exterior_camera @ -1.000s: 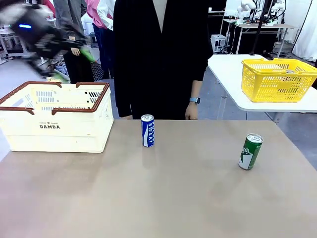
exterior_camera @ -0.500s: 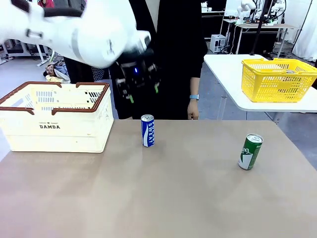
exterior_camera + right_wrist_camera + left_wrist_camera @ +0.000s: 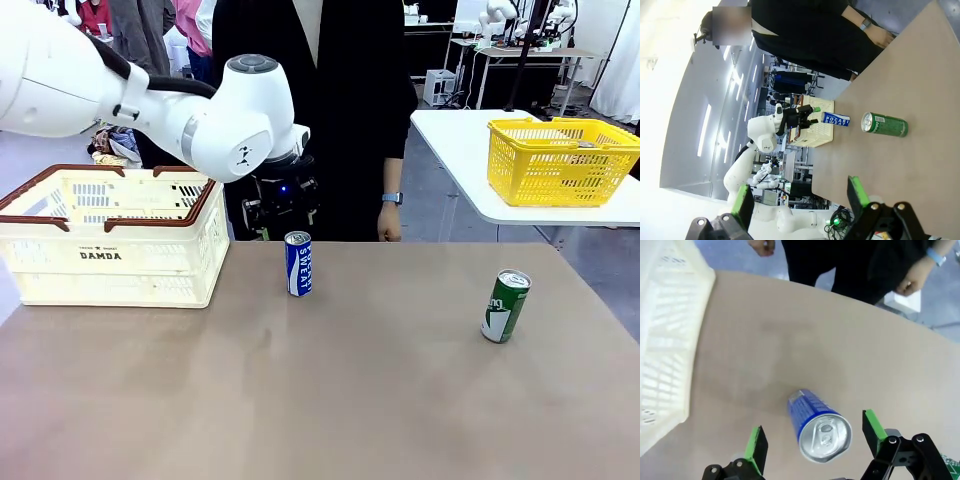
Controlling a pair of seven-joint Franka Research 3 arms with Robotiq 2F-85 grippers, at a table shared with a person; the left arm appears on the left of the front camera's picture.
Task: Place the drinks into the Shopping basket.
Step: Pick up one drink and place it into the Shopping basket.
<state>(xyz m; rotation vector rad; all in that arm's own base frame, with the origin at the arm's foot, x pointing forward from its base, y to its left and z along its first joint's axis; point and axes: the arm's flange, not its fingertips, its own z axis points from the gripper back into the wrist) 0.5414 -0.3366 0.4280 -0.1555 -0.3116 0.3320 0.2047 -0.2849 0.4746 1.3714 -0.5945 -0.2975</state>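
Left claw (image 3: 284, 218) wide open, directly above the blue can (image 3: 298, 264), green pads either side of its top, no contact. Blue can upright on the surface (image 3: 350, 400), near the Shopping basket (image 3: 110, 270). Green can (image 3: 505, 306) upright towards the surface's right edge, well apart. Right claw (image 3: 800, 200) open, empty.

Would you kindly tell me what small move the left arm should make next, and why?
Probably lower the left tool straight down over the blue can: its open jaws hover either side of the upright can's silver top, not yet touching it.
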